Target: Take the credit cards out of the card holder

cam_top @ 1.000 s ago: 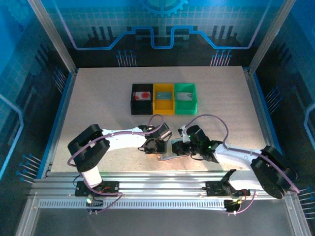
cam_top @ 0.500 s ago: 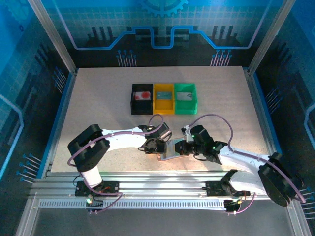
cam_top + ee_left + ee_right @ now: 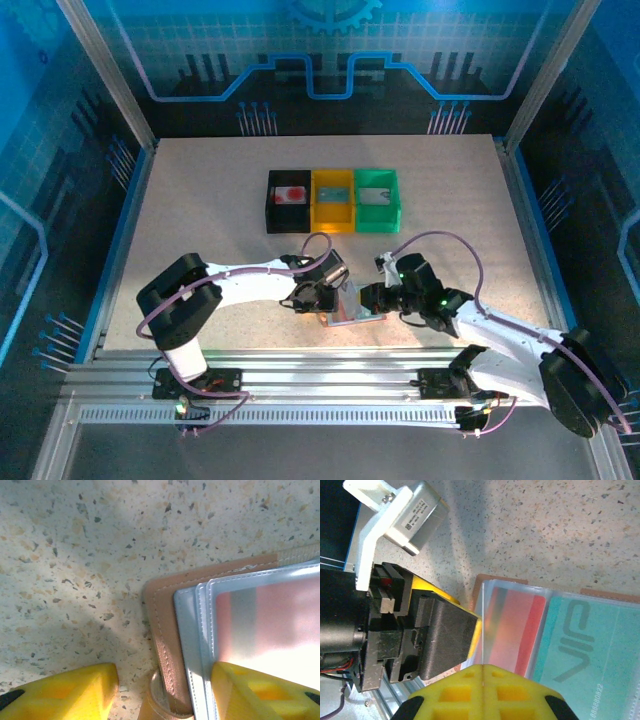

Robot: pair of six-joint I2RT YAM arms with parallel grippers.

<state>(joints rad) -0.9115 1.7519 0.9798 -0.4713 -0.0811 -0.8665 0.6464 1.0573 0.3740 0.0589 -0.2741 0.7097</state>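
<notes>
Beneath the left end effector (image 3: 160, 686) lies the card holder (image 3: 162, 625), its edge.

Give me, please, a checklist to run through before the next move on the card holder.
1. Card holder lying open on the table: ok.
2. Cards out of the clear sleeves: not ok; the red card and the teal card are both inside.
3. Left gripper open, astride the holder's edge: ok.
4. Right gripper shut over the sleeves: ok.
5. Right gripper pinching a card or sleeve: cannot tell.
</notes>
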